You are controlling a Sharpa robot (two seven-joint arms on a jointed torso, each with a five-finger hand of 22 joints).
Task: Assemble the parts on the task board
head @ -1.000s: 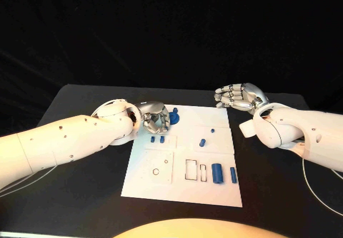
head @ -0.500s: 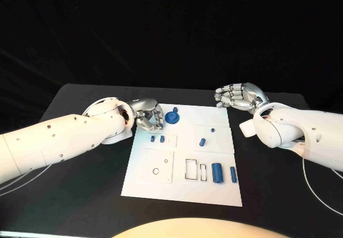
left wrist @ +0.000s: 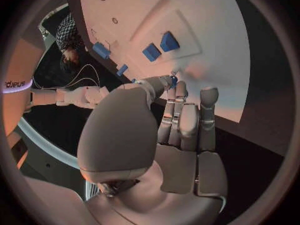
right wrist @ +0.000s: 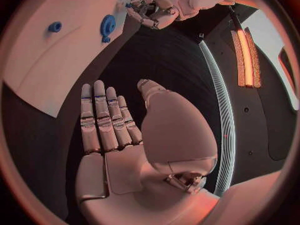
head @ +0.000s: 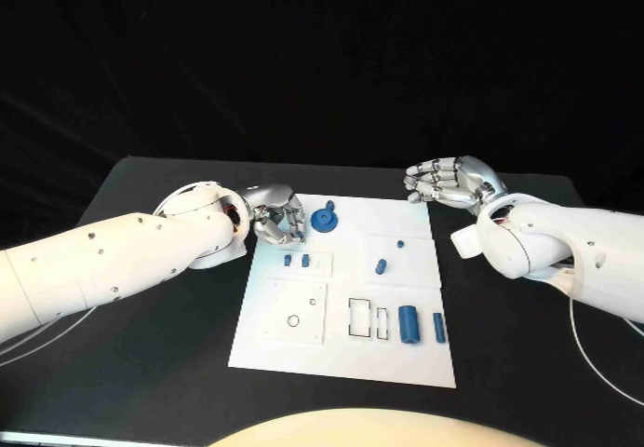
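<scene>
That little blue gear (head: 325,220) near the far edge of the task board (head: 342,358) looks light, rigid and slippery, so I'd pinch its rim; left hand (head: 278,222) hovers just beside it, fingers curled, maybe pinching something tiny and blue, while right hand (head: 449,182) hangs empty off the board.

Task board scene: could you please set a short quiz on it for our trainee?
1. True or false: the right robot hand holds a part.
2. The blue gear lies: A) on the task board, beside the left robot hand; B) on the black table; C) in the right robot hand.
3. Which robot hand pinches the small blue part?
Key: 1 false; 2 A; 3 left.
</scene>
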